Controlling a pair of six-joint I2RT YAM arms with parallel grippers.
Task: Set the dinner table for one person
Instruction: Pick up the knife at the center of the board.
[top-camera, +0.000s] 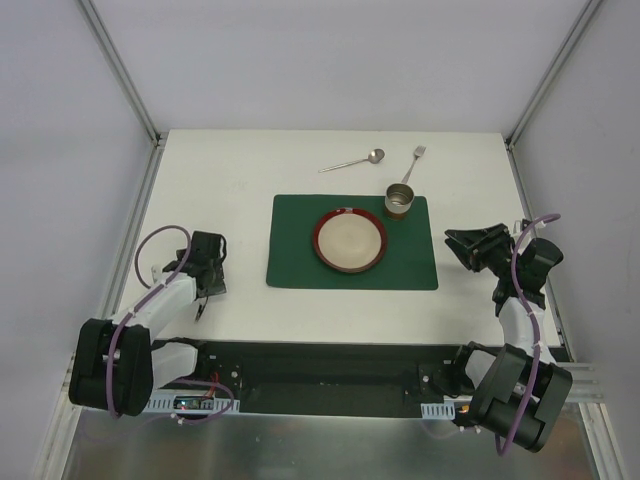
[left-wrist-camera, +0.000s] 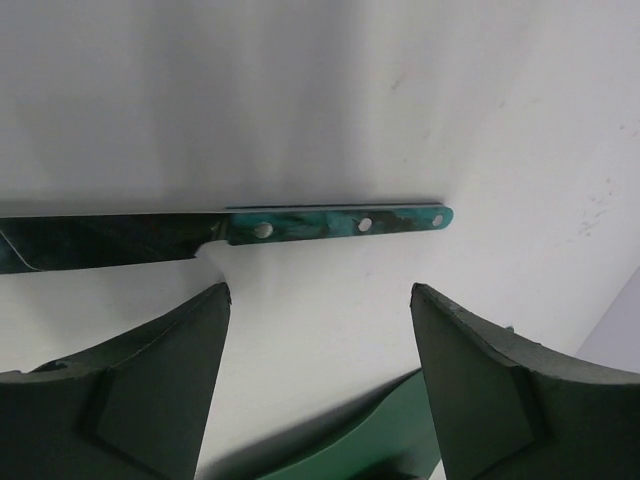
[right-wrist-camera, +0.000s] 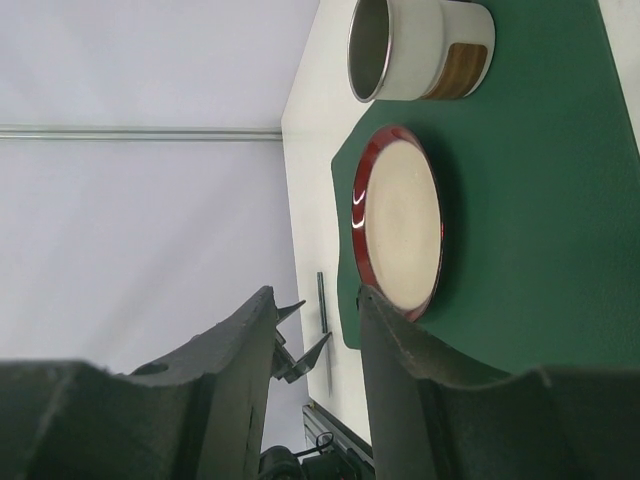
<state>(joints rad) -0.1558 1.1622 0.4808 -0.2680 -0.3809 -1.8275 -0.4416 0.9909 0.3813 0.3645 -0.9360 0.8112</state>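
The white dinner table (top-camera: 230, 180) carries a dark green placemat (top-camera: 290, 260) with a red-rimmed plate (top-camera: 349, 241) in its middle and a steel-lined cup (top-camera: 399, 199) at its far right corner. A spoon (top-camera: 352, 160) and a fork (top-camera: 414, 163) lie beyond the mat. A knife (left-wrist-camera: 340, 222) with a green riveted handle lies flat just ahead of my left gripper (left-wrist-camera: 320, 290), which is open and holds nothing. My right gripper (top-camera: 455, 240) hovers right of the mat, jaws apart and empty, facing the plate (right-wrist-camera: 400, 225) and the cup (right-wrist-camera: 420, 50).
Metal frame rails (top-camera: 135, 90) and white walls close in the table on the left, right and back. In the right wrist view the knife (right-wrist-camera: 322, 300) shows as a thin line beside the mat's (right-wrist-camera: 540, 200) left edge.
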